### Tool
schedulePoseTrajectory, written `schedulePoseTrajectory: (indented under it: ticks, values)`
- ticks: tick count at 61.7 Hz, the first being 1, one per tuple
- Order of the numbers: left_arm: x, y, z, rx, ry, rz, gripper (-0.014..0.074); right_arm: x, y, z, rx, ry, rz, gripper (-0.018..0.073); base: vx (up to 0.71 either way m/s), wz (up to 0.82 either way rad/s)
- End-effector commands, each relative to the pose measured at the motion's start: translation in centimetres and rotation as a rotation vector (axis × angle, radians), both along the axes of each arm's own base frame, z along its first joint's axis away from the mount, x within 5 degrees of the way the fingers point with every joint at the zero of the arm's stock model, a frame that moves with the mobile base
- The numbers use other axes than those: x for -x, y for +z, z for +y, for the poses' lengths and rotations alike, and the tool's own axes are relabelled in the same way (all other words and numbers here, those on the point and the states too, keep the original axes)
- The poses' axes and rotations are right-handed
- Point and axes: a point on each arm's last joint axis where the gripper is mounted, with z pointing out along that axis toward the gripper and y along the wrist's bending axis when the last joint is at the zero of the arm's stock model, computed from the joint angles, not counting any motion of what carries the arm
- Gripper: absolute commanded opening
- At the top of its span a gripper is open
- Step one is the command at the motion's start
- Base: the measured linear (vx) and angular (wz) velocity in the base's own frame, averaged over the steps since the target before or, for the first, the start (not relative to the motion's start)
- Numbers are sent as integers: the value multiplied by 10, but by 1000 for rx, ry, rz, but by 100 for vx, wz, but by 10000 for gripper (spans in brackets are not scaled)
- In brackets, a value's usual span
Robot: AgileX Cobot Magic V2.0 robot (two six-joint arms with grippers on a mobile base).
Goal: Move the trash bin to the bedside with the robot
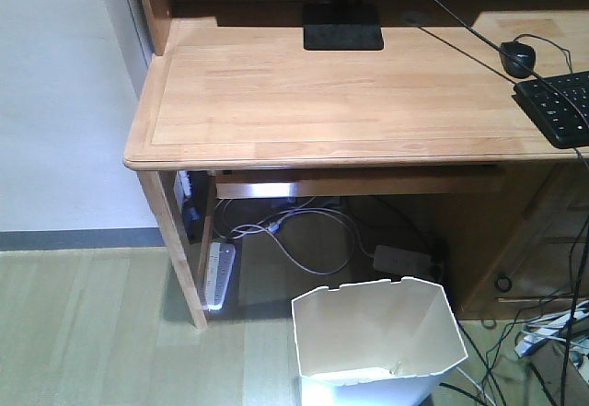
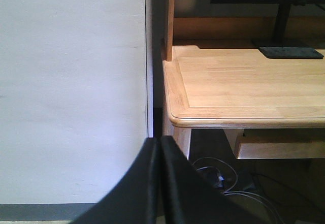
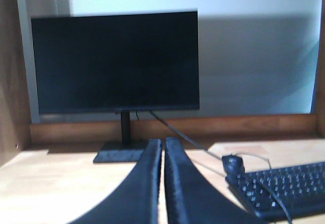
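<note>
On my left, my left gripper (image 2: 159, 144) has its fingers pressed together on nothing, aimed at the white wall (image 2: 71, 82) beside the wooden desk (image 1: 322, 93). Further right, the trash bin (image 1: 368, 337) stands upright on the floor in front of the desk, below its front edge, with neither of my arms near it. On my right, my right gripper (image 3: 162, 145) is likewise closed and empty, pointing over the desktop at the monitor (image 3: 114, 61) and keyboard (image 1: 561, 107). No bed is in view, so I judge the move not yet begun: grasping, carrying and placing the bin all remain.
</note>
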Motion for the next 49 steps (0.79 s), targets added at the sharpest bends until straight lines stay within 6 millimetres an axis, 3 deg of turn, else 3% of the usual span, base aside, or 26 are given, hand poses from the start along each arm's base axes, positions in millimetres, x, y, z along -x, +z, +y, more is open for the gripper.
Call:
schedulePoseTrajectory:
  ticks: [1, 17, 33, 49]
  values:
    - [-1, -3, 0, 11, 0, -51, -6, -5, 33, 0, 19, -7, -23, -11, 0, 0]
    - [-1, -3, 0, 11, 0, -51, -6, -42, 58, -2, 14, -17, 180, -11, 0, 0]
    - [-1, -3, 0, 11, 0, -51, -6, -65, 46, -2, 2, -15, 301, -11, 0, 0]
    - [-1, -3, 0, 11, 0, -52, -6, -67, 39, -3, 15, -23, 379, 11, 0, 0]
